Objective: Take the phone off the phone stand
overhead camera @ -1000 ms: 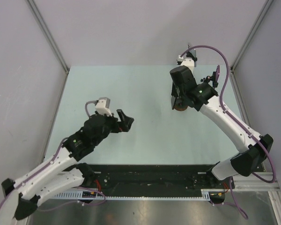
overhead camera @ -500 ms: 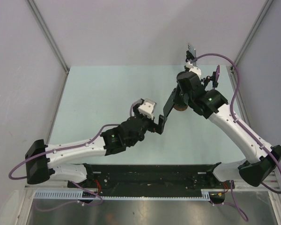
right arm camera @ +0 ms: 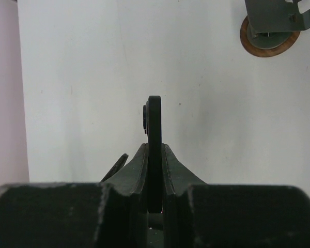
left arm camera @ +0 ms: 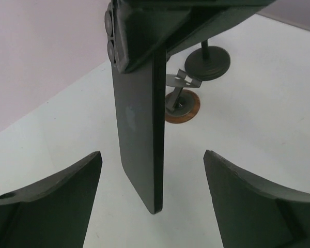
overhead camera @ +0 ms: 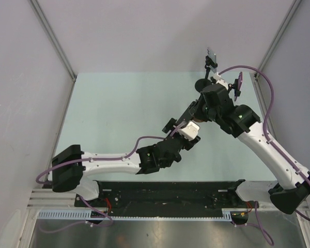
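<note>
Above the pale table [left arm camera: 258, 103], clear of the small copper-based metal phone stand [left arm camera: 182, 103], the slim black slab phone [left arm camera: 137, 124] hangs clenched at its top by the right gripper [right arm camera: 154, 155], its lower end offered between the released jaws of the left gripper [left arm camera: 151, 157], apparently for handover.

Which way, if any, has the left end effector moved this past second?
Yes. In the top view the left end effector has swung right toward the phone stand, jaws now either side of the phone.
</note>
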